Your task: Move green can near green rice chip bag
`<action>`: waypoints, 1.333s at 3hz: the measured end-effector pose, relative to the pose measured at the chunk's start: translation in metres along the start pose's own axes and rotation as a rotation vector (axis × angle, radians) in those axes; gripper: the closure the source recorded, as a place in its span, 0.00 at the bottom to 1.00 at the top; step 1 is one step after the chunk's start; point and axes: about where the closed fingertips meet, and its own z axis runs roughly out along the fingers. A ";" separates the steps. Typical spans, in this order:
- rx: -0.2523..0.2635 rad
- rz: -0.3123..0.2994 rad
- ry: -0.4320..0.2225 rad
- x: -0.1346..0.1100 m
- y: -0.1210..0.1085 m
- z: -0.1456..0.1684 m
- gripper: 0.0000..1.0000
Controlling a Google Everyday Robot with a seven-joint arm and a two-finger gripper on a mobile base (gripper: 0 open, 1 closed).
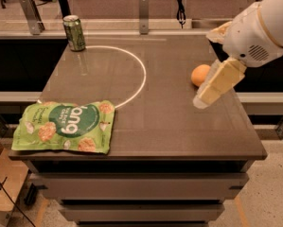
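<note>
The green can (pixel 74 32) stands upright at the table's far left corner, dark green with a silver top. The green rice chip bag (pixel 65 127) lies flat at the near left corner, light green with a dark round logo, overhanging the edge a little. My gripper (pixel 203 97) reaches in from the upper right on a white arm and hovers over the right part of the table, far from both the can and the bag. It holds nothing that I can see.
An orange (pixel 200 74) sits on the right side of the dark table (pixel 169 126), partly behind my gripper. A white arc line (pixel 140 70) curves across the tabletop. A rail with metal posts (pixel 143 6) runs behind the table.
</note>
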 end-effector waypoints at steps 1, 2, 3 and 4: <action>0.011 0.066 -0.015 0.003 0.000 0.005 0.00; 0.030 0.098 -0.120 -0.023 -0.017 0.030 0.00; 0.035 0.105 -0.247 -0.060 -0.041 0.064 0.00; 0.028 0.134 -0.351 -0.086 -0.060 0.100 0.00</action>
